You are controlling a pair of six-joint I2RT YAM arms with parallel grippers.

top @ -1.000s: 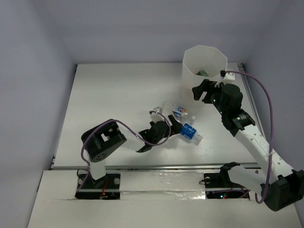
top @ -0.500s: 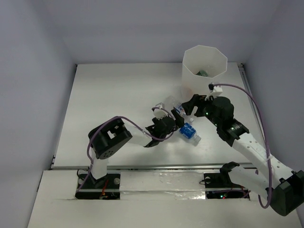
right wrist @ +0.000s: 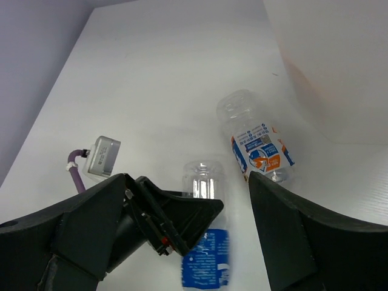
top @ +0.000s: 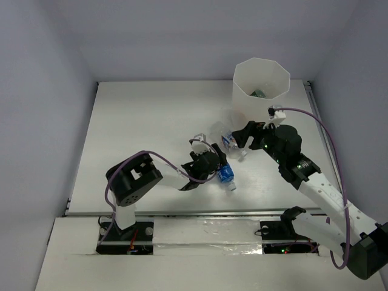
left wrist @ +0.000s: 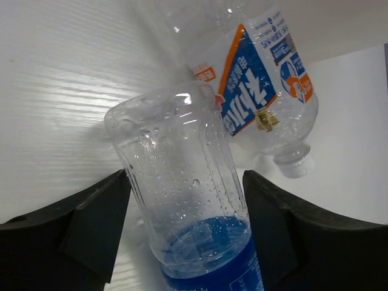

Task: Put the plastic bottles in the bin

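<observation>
- Overhead, the left gripper (top: 216, 168) sits mid-table with a blue-banded bottle (top: 225, 175) between its fingers. The bottle's long axis runs far to near, with the cap toward the arm bases and slightly to the right.
- Just beyond it a labelled bottle (top: 228, 140) lies on its side on a diagonal, clear base to the far left and neck to the near right. The right gripper (top: 241, 137) hangs over its neck end.
- The bin (top: 257, 106) stands upright at the far right of the table (top: 145, 121), near the right gripper. Both bottles are outside it.
- From the left wrist, the black fingers (left wrist: 91, 224) flank the blue-banded bottle, and each seems to touch a side, so the grip looks closed on it. Its clear base points away from the camera and the blue band is nearest the lens. The labelled bottle lies just past that base, its white cap aimed lower right. Whether the two touch cannot be told.
- From the right wrist, the fingers (right wrist: 91, 224) are spread wide and hold nothing. Below them the labelled bottle slants, while the blue-banded one runs straight toward the camera with its band blurred.
</observation>
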